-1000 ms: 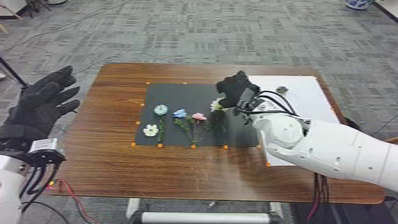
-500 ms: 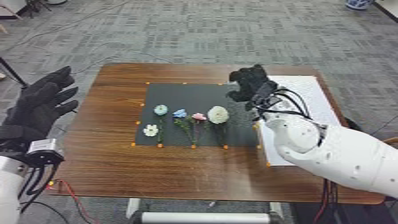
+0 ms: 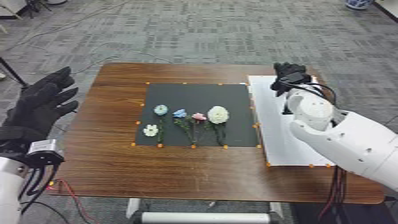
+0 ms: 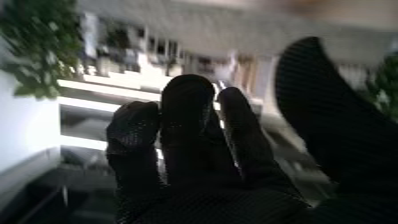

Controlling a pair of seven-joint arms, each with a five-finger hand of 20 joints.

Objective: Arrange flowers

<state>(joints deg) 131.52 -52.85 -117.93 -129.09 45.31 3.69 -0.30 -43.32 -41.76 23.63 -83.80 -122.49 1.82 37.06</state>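
Flowers w/ coloured heads & green stems are left lying on the mat, well apart from the R hand in its black fabric glove. In the R wrist view, the fingers of the R hand are held straight & near one another, w/ slim gaps btwn; the thumb is set wide apart from them. In the head view, the R hand is held over the far part of the white rectangular sheet, joined to the white jointed R arm.

Just beside the sheet, the black rectangular mat is edged w/ small orange markers. On it, from L to R, are laid: small white open-petalled flower, pale blue-green round flower, blue flower w/ leafy stem, pink flower & big cream-white oval flower. Stems of the taller ones are pointed twd the near edge.

Farther L, by the table's L side, the L hand, also black-gloved, is held w/ fingers straight & spread. All mats etc. are carried by the brown wooden table, set on grey patterned carpet.
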